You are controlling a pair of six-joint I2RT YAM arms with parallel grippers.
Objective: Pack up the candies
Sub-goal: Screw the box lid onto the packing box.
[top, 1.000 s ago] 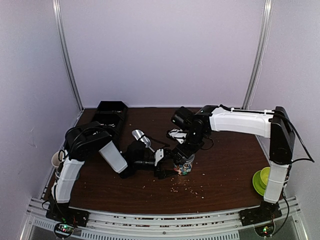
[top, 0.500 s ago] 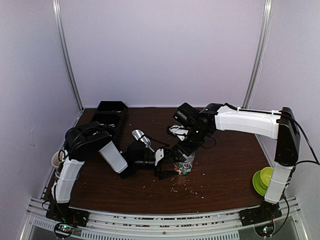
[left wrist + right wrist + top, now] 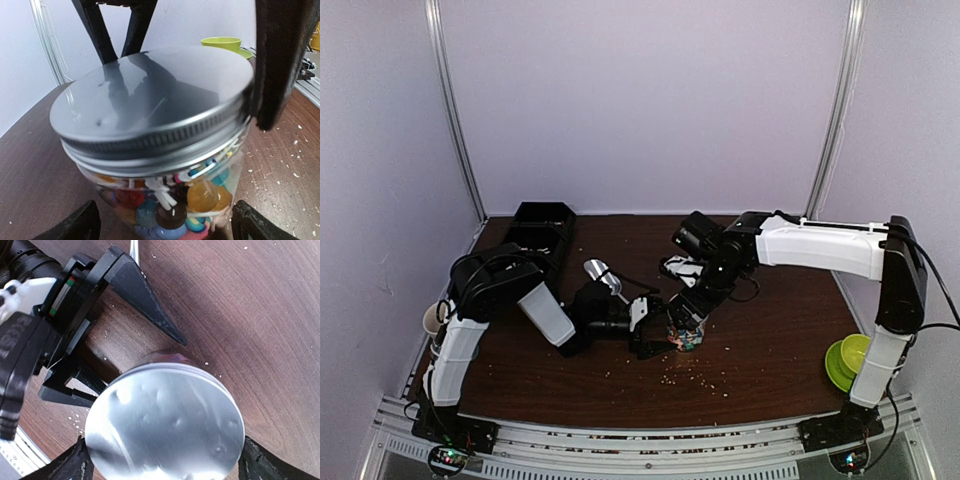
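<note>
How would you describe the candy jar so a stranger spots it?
On the brown table, look near the middle. The jar stands there: clear glass, silver lid, full of bright candies, unlike the black tray and green cup.

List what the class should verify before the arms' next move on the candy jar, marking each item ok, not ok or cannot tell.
1. Candies are inside the jar: ok.
2. Lid covers the jar's mouth: ok.
3. Lid is screwed fully tight: cannot tell.
4. Left claw holds the jar's base, a finger against each side: ok.
5. Right claw straddles the lid: ok. Whether both fingers press its rim: cannot tell.
6. Table is free of spilled bits: not ok, pale crumbs lie in front of the jar.
</note>
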